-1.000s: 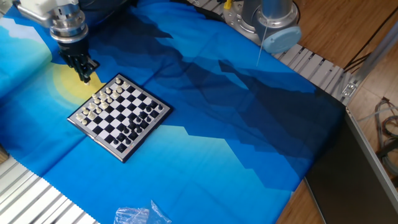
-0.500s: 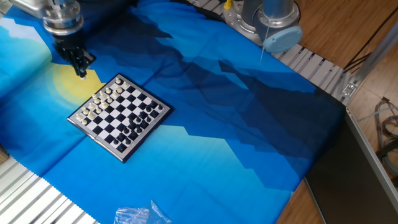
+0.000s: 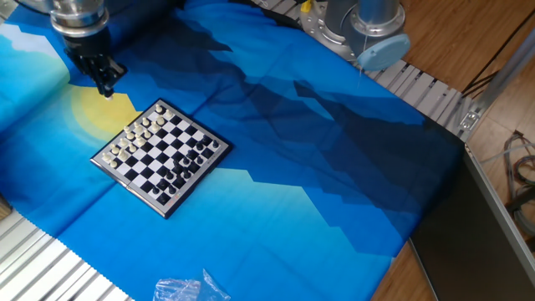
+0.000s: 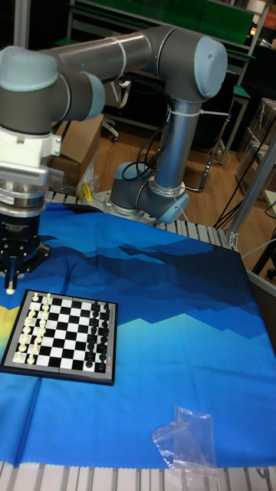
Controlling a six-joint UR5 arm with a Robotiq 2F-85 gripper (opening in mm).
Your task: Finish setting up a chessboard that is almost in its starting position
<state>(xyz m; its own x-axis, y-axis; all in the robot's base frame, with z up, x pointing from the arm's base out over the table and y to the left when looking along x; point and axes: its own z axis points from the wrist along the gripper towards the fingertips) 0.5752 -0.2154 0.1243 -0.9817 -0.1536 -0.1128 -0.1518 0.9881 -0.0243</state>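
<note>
Fixed view and tall fixed view of one UR5 arm at a table covered by a blue cloth [image 3: 284, 167] printed with darker blue bands and a yellow disc.

Far left: the claw [image 3: 105, 90] [image 4: 10, 289] hangs from the wrist, pointing down, above the yellow patch of the cloth. Its two dark fingers [image 3: 100, 77] lie close together and narrow to a tip. In the tall fixed view a small pale object, seemingly a cream piece, sits at that tip; it is too small to identify with certainty. The jaws are pressed nearly together, seemingly pinching this object.

Below and slightly right of the claw: the chessboard [image 3: 160, 156] [image 4: 63, 335] lies flat on the cloth, its nearest corner to the right of the claw tip but apart from it. The board has black and white checks and a dark rim. Cream pieces [image 3: 134, 142] [image 4: 31, 326] fill the rows on the side nearer the claw; black pieces [image 3: 191, 160] [image 4: 98, 334] fill the rows on the side farther from it. Single squares are too small to read.

Lower right of the claw, well apart, past the board: a crumpled clear plastic bag [image 3: 188, 289] [image 4: 186, 443] rests near the front edge of the cloth.

Far right of the claw: the arm's grey base [image 3: 355, 25] [image 4: 149, 196] stands on the ribbed metal table [image 3: 422, 88] beyond the cloth's edge.
</note>
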